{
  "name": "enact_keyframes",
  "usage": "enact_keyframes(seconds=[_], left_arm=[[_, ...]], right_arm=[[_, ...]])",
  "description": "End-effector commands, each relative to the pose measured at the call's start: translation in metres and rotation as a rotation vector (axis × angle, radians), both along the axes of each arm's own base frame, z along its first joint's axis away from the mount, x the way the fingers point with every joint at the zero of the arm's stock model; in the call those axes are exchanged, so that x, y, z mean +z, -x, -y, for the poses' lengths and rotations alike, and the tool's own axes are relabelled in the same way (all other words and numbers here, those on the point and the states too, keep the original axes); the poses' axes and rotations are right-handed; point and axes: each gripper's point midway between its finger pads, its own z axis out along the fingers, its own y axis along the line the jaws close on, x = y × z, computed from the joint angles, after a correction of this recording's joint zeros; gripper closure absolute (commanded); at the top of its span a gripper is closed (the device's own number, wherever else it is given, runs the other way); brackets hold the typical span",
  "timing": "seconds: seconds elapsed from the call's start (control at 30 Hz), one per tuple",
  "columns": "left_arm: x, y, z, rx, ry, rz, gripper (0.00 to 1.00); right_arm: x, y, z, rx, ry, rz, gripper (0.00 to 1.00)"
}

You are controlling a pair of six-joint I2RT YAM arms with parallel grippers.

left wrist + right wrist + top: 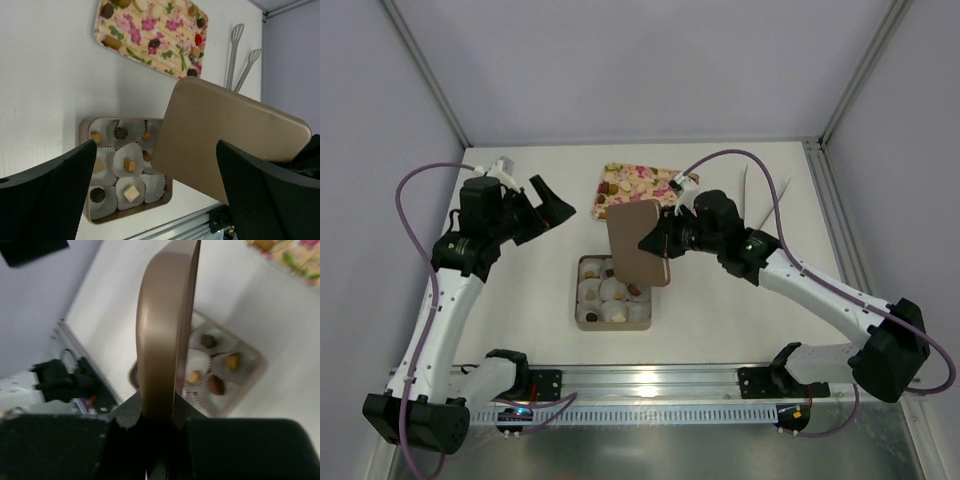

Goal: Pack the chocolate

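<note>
The square brown box (582,322) lies open on the table, with chocolates (636,290) sitting in white paper cups. My right gripper (665,240) is shut on the edge of the brown box lid (638,243) and holds it tilted above the box's far right part. In the right wrist view the lid (162,330) stands edge-on between my fingers, with chocolates (216,385) below it. My left gripper (552,208) is open and empty, raised to the left of the box. The left wrist view shows the lid (235,135), the box (84,150) and its chocolates (130,165).
A flower-print tray (635,182) with more chocolates lies behind the box; it also shows in the left wrist view (150,35). A pair of tongs (760,200) lies at the back right. The metal rail (660,380) runs along the near edge.
</note>
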Motion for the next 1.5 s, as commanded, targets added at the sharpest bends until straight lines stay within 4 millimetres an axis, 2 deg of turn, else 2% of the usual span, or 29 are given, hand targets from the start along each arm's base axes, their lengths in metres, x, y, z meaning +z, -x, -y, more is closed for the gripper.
enact_keyframes(seconds=[0.0,0.03,0.07,0.13,0.17,0.2,0.23,0.27,0.3,0.33,0.5,1.0,1.33,1.47], left_arm=[[-0.03,0.013,-0.005,-0.003,-0.044,-0.062,0.0],[-0.036,0.015,-0.007,0.003,-0.053,-0.074,0.0],[-0.042,0.018,-0.009,0.007,-0.057,-0.088,0.0],[-0.058,0.023,-0.009,0.008,-0.064,-0.127,0.0],[-0.062,0.025,-0.011,0.014,-0.066,-0.136,0.0],[-0.067,0.026,-0.012,0.02,-0.068,-0.148,0.0],[-0.077,0.029,-0.012,0.021,-0.072,-0.171,0.0],[-0.081,0.03,-0.013,0.025,-0.077,-0.183,0.0],[-0.088,0.033,-0.014,0.025,-0.081,-0.198,0.0],[-0.09,0.034,-0.015,0.029,-0.082,-0.204,0.0],[-0.104,0.036,-0.015,0.029,-0.092,-0.235,0.0],[-0.139,0.036,-0.004,0.002,-0.082,-0.299,0.0],[-0.156,0.036,0.003,-0.016,-0.093,-0.323,0.0],[-0.164,0.038,0.006,-0.028,-0.101,-0.34,0.0]], right_arm=[[0.037,0.023,-0.036,0.158,-0.404,-0.202,0.96],[0.036,0.022,-0.038,0.167,-0.442,-0.226,0.96],[0.043,0.019,-0.043,0.192,-0.509,-0.211,0.96],[0.031,0.019,-0.044,0.179,-0.561,-0.297,0.96],[0.037,0.019,-0.047,0.195,-0.604,-0.274,0.96],[0.02,0.017,-0.049,0.184,-0.6,-0.314,0.96],[0.026,0.016,-0.05,0.193,-0.649,-0.318,0.96],[0.023,0.017,-0.051,0.201,-0.661,-0.333,0.96],[0.006,0.016,-0.054,0.192,-0.655,-0.378,0.96],[0.012,0.016,-0.055,0.206,-0.701,-0.381,0.96],[-0.012,0.015,-0.058,0.203,-0.739,-0.46,0.96],[-0.076,0.016,-0.055,0.161,-0.666,-0.542,0.96],[-0.098,0.016,-0.051,0.145,-0.662,-0.578,0.96],[-0.102,0.014,-0.046,0.129,-0.658,-0.579,0.93]])
